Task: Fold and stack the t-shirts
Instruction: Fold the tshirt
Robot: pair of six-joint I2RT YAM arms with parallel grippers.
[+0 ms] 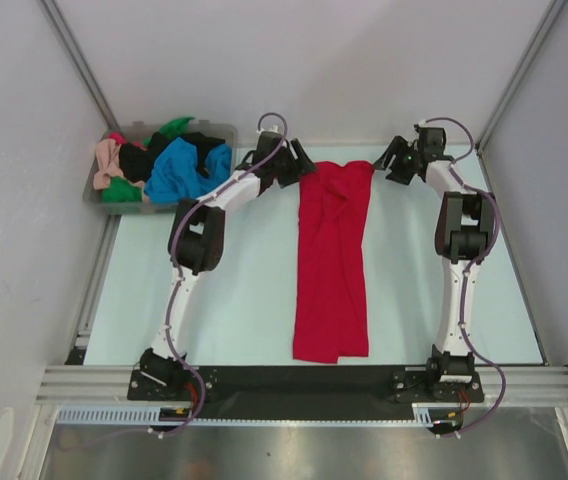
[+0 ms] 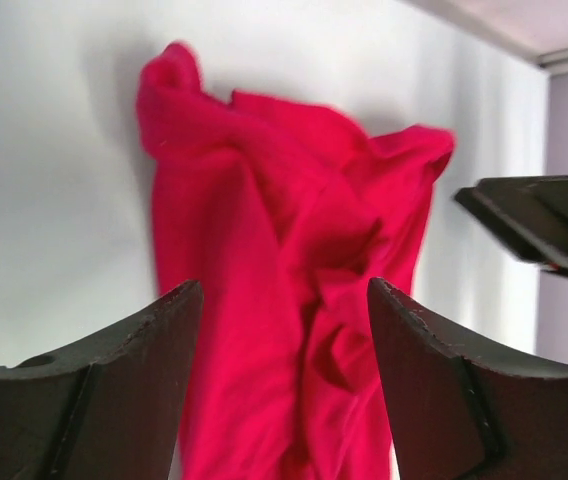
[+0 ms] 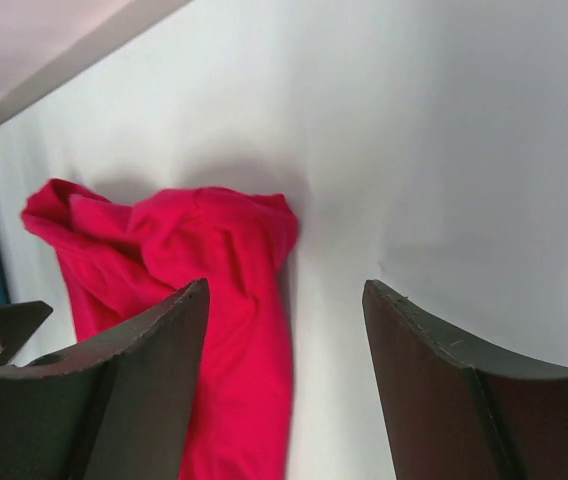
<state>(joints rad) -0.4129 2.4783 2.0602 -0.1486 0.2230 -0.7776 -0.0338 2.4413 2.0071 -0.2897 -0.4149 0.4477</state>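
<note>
A large red t-shirt lies folded into a long strip down the middle of the table, its far end rumpled. My left gripper hovers open just left of that far end, nothing between its fingers. My right gripper is open at the far right of the shirt's top end, apart from the cloth. More t-shirts in blue, black, green and peach-pink sit piled in a bin at the far left. From the left wrist, the right gripper shows at the right edge.
The clear grey plastic bin stands at the table's far left corner. Pale walls close in the table on three sides. A black rail runs along the near edge between the arm bases.
</note>
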